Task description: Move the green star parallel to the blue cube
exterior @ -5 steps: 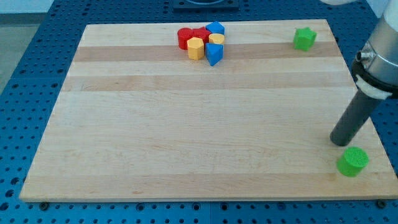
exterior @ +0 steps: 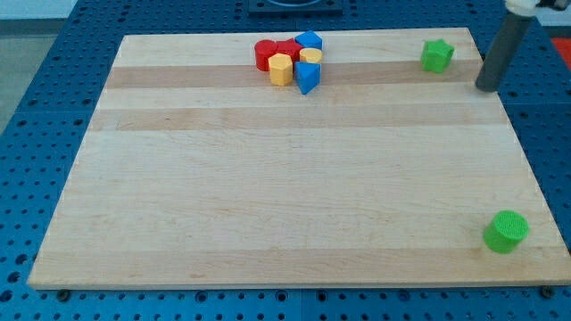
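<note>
While our tip (exterior: 486, 87) rests at the board's right edge, the green star (exterior: 436, 55) sits just to its upper left, apart from it. Our rod carries no jaws. The blue cube (exterior: 309, 41) lies far left of our tip, in the cluster.

Wooden board (exterior: 285, 205) on blue perforated table (exterior: 53, 98).

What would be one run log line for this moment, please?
my tip: right of green star, apart | blue cube: in top cluster | green cylinder: bottom right
</note>
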Available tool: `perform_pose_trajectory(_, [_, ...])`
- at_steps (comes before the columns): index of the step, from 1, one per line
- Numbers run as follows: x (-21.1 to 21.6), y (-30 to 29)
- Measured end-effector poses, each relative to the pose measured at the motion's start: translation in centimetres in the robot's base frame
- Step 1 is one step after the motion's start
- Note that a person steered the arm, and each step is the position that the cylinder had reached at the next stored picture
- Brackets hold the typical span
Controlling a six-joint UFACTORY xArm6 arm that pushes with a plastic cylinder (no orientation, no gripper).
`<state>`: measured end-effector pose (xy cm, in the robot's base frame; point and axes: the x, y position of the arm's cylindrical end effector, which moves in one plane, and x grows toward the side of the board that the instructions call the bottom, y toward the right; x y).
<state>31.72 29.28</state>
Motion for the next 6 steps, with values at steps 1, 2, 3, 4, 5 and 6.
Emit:
perform_pose_trajectory(1, [-4.3,1.0])
perform_pose_trajectory(2, [-7.7,0.8])
perform_pose_trajectory(3, [-8.6,-1.8])
perform_pose_trajectory(4, [-8.7,-5.0])
perform_pose_trajectory(5, [-8.7,-6.2])
perform_pose_trajectory(6, [-8.4,-6.2])
